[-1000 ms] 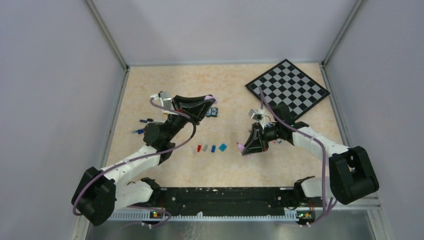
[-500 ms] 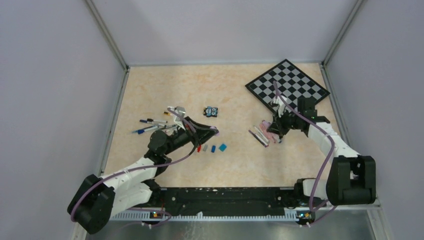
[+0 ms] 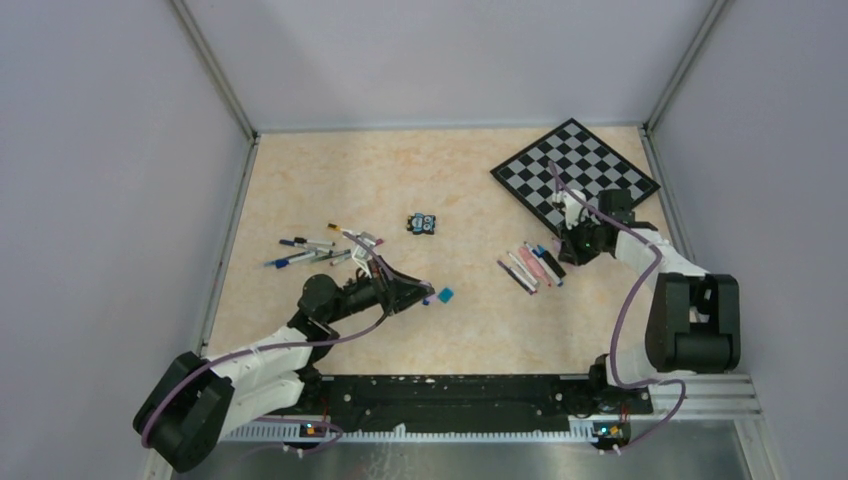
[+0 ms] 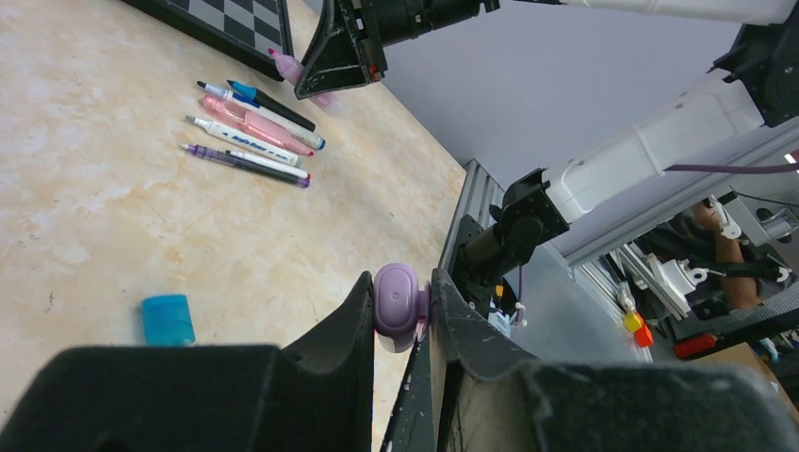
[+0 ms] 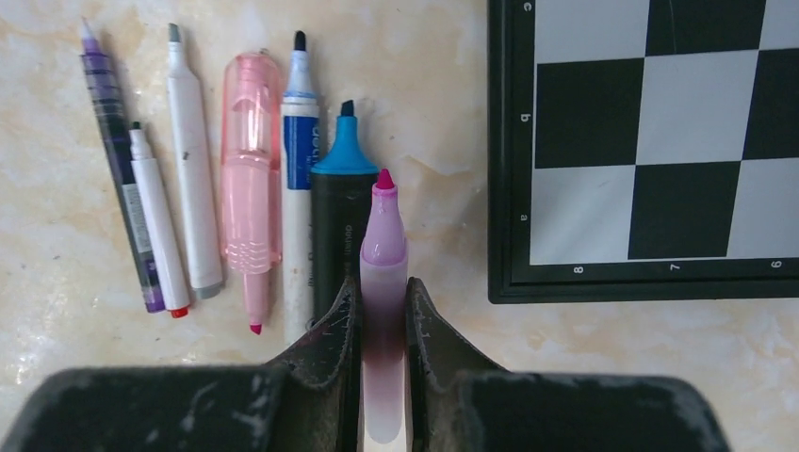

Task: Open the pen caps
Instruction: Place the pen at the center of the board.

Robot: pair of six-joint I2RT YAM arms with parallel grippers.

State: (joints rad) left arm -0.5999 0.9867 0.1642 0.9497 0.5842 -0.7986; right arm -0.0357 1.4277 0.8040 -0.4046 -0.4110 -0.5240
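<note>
Locate the lilac pen cap [image 4: 400, 306] at lower centre of the left wrist view, clamped between the left fingers [image 4: 356, 320] and pinched on two opposite sides. Find a teal cap [image 4: 168, 320] at lower left of the same view, lying on the table [image 4: 113, 217] near those fingers but apart from them.

Locate the uncapped lilac marker [image 5: 383, 254] at centre of the right wrist view, magenta tip pointing up the frame, barrel clamped between the right fingers [image 5: 339, 325]. Cannot tell whether resting on the table or lifted.

Note the row of six pens [image 5: 193, 169] directly left of the marker, laid side by side on the table: from left, purple, thin white, white with grey tip, pink, white-and-blue, then black with a blue tip just beside the held marker.

Note the chessboard [image 5: 650, 141] filling the upper right of that view, near the marker tip.

In the top view, find a second cluster of pens [image 3: 310, 248] at centre left, above the left arm, and a small toy block [image 3: 423, 222] at centre, well apart from both pairs of fingers.
</note>
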